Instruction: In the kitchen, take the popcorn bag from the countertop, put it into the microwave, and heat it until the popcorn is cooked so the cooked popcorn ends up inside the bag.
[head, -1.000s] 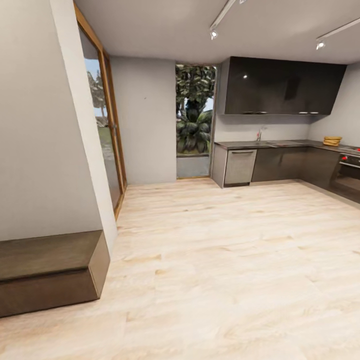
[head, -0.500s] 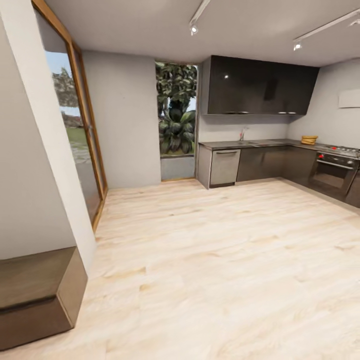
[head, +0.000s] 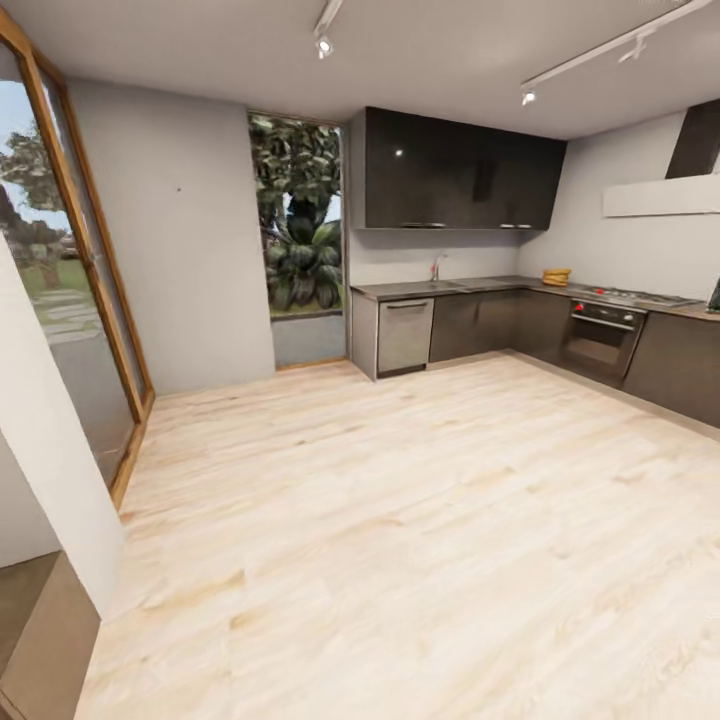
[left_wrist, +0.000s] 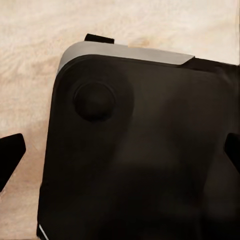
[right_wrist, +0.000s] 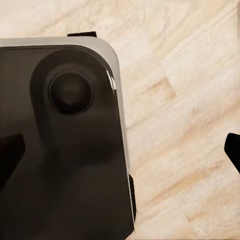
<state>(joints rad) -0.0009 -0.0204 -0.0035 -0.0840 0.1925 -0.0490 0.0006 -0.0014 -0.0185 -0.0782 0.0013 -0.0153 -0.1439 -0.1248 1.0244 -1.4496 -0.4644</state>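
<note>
Far off at the right, the bag (head: 556, 276) sat on the tabletop (head: 470, 285), a small tan-orange lump near the corner where the dark cabinet runs met. Just right of it lay the hob (head: 625, 295), with the oven (head: 603, 338) below and the white hood (head: 660, 196) above. Left along the same tabletop stood a tap (head: 436, 268), and at the left end of the run a steel dishwasher front (head: 405, 335). Dark glossy wall cabinets (head: 455, 183) hung over that stretch. A tall window (head: 298, 228) with green foliage behind it stood left of the cabinets, and a wood-framed glass door (head: 75, 290) lined the left wall. Pale wood floor (head: 400, 520) spread across the near ground. In each wrist view the fingertips (left_wrist: 11, 155) (right_wrist: 10, 155) showed as dark tips wide apart at the edges, so the left tool (left_wrist: 122, 155) and right tool (right_wrist: 122, 152) were released, grasping nothing, over the robot's dark base (left_wrist: 140, 160) and the floor.
</note>
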